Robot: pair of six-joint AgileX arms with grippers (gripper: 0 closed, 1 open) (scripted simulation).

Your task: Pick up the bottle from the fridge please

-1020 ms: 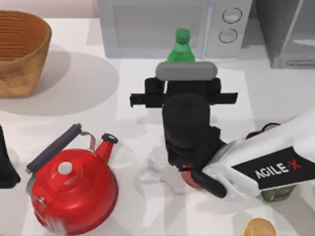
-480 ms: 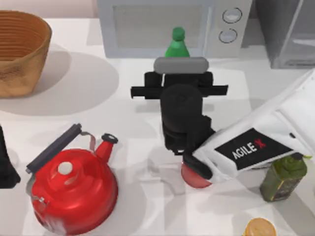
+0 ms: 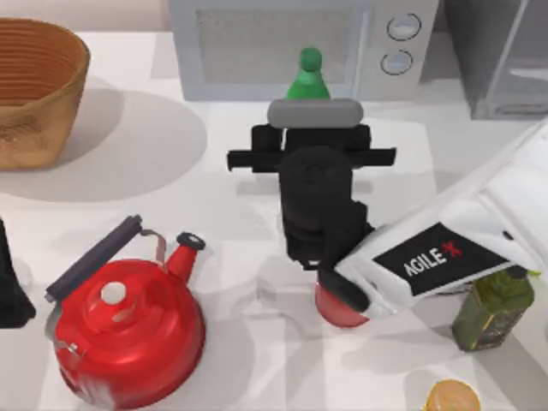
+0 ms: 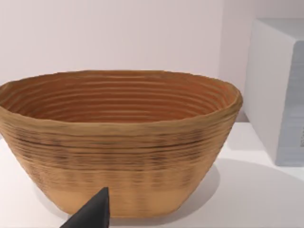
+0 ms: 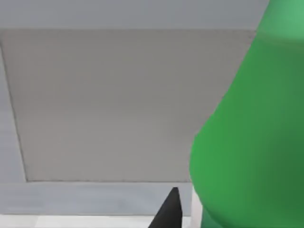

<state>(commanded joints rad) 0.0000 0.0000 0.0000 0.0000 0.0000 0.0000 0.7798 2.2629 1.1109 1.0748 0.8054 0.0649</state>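
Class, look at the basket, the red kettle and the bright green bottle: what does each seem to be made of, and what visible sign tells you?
Basket: looks woven or coiled from cane or similar fibre, matt tan, with ridged horizontal bands.
Red kettle: probably enamelled or painted metal, glossy, with bright highlights on its dome.
Bright green bottle: likely plastic, smooth and evenly coloured; the look leaves glass open.

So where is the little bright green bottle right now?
In the top view the green bottle stands near the table's back middle, right in front of the microwave, just beyond the right gripper.
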